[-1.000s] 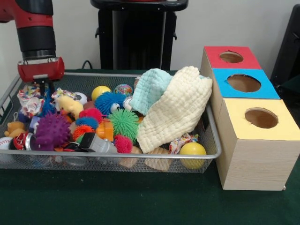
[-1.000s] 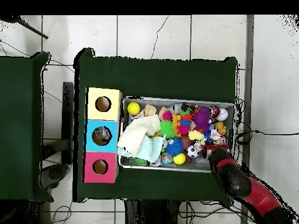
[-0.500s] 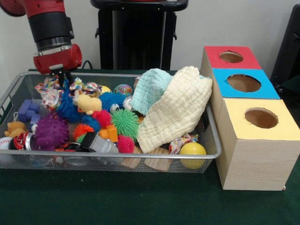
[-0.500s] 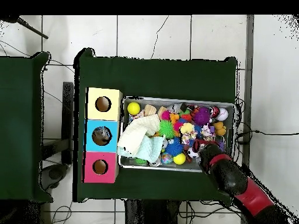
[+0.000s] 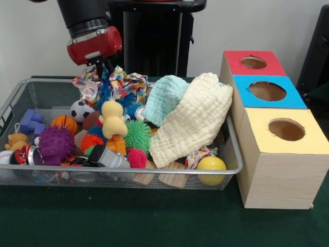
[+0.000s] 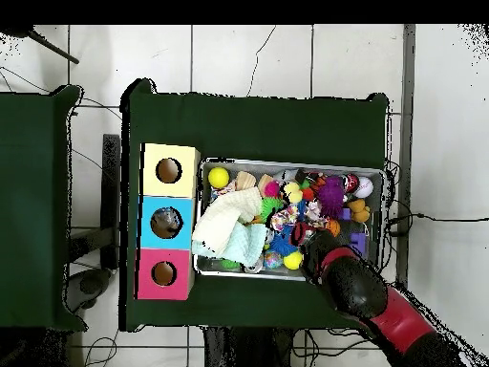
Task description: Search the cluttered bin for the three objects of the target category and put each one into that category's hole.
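At the twelve o'clock side of the bin (image 5: 234, 154) in the front view — gripper (image 5: 104, 69) hanging just under the red wrist, closed on a tangle of colourful patterned fabric (image 5: 121, 82) with a blue spiky toy (image 5: 105, 92) and a yellow plush duck (image 5: 113, 119) dangling beneath. Lifted partly out of the heap, not yet carried toward the boxes at three o'clock.

No way of telling from here whether anything sits inside the red-topped box (image 5: 253, 62), blue-topped box (image 5: 267, 91) or yellow-topped box (image 5: 286, 129); holes dark, nothing poking out. By the look of it an early stage: one bundle in hand, none visibly delivered, most of the search left.

Bin resting on the green desk (image 5: 154, 221), touching or just beside the yellow-topped box. Inside, toward nine o'clock: purple spiky ball (image 5: 55, 144), small basketball (image 5: 64, 123), soccer ball (image 5: 80, 109), blue blocks (image 5: 31, 121). Toward six o'clock: yellow ball (image 5: 211, 165), wooden blocks (image 5: 172, 177). In the way — cream cloth (image 5: 193, 121) and mint cloth (image 5: 163, 98) draped high between gripper and boxes, likely hiding more toys and a snag risk for the dangling bundle.
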